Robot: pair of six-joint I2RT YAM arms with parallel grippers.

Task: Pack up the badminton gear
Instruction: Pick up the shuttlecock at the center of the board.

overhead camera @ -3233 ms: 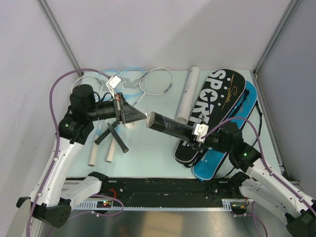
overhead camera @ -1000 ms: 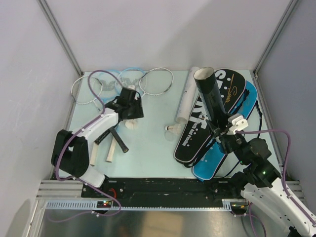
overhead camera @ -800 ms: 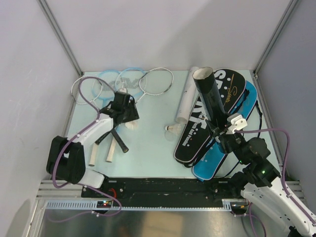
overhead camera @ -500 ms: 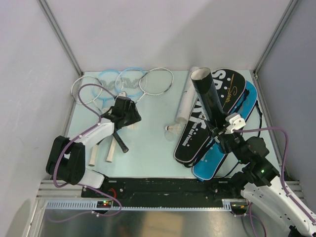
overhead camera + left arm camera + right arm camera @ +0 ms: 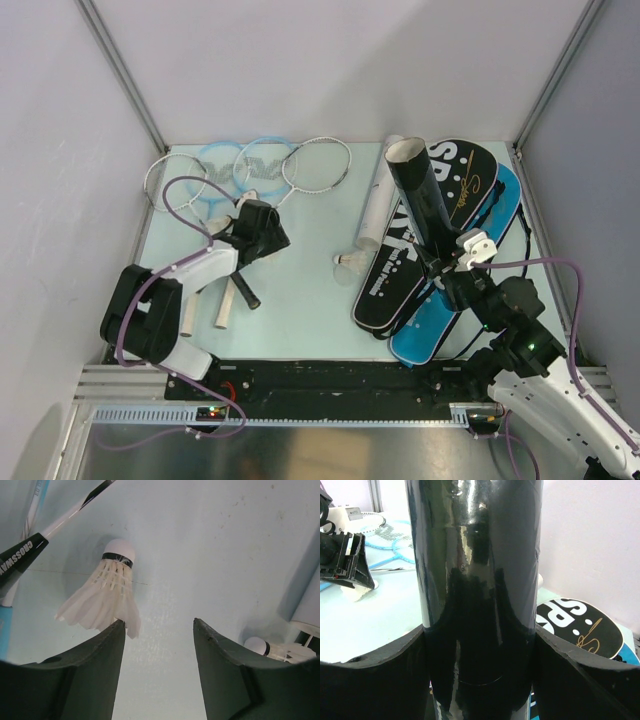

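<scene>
Glossy black tube stands clamped between the right fingers; left fingers gape beside a feathery white shuttlecock

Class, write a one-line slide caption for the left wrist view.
Open left gripper poised beside a white feather shuttlecock lying on the pale blue table.

The glossy black cylindrical tube shows pale reflections. The white feather shuttlecock has a black band under its white cork. The black racket-shaped bag bears white "SPORT" lettering, a star and gold script. The blue racket-shaped bag is plain. The surface is pale mint.
</scene>
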